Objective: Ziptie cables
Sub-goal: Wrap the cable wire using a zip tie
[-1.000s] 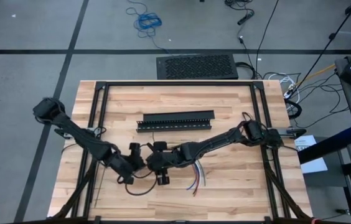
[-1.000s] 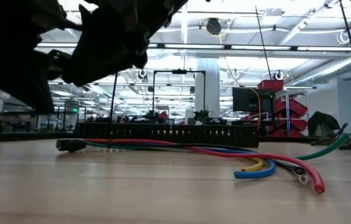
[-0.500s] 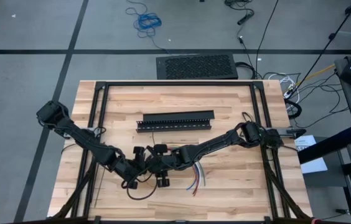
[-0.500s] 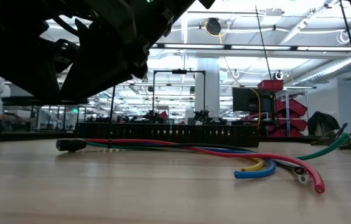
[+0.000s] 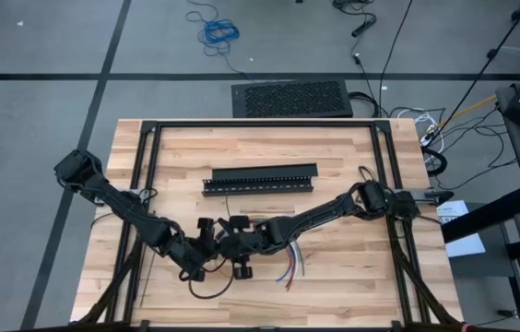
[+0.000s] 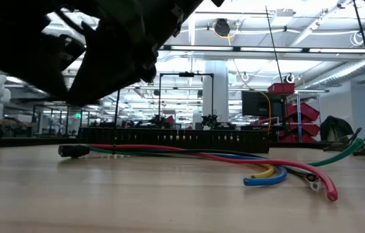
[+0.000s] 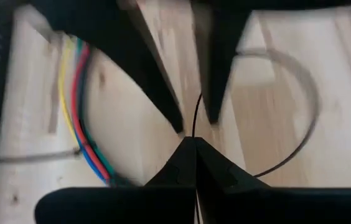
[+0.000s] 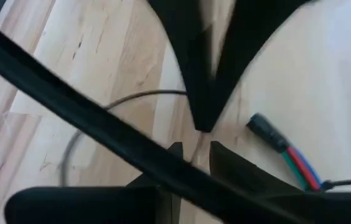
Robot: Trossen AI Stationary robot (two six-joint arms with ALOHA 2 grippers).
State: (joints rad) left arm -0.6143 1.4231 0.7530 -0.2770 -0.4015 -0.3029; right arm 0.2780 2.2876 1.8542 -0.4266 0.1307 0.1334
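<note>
**Both Grippers Tip to Tip on One Ziptie, Near the Front Edge of the Table**

1. Left gripper [image 7: 195,142]: I see its two fingers pressed together with no gap, pinching a thin black ziptie [image 7: 290,155] that rises as a fine line from the closed tips and arcs away in a loop over the wood. In the high view this gripper [image 5: 206,261] sits near the front edge of the table [image 5: 352,277], left of centre.

2. Right gripper [image 8: 194,148]: its fingers stand slightly apart, a narrow gap between the tips. I cannot tell whether they grip the strap. It faces the left gripper tip to tip. In the high view it [image 5: 226,251] lies just beside the left gripper.

3. Zipties: I count two, one of them around the cable bundle. The other's loop [image 5: 206,288] hangs in the air at the two grippers, toward the front edge.

4. Cables: I count one bundle [image 5: 289,263], lying just right of the grippers, with its fanned ends pointing at the front edge. In the low view [image 6: 286,171] I count red, blue, yellow and green strands; more may be hidden.

5. Slotted channel [image 5: 260,179]: one black piece, lying across the middle of the table, well apart from the grippers toward the back edge.
</note>
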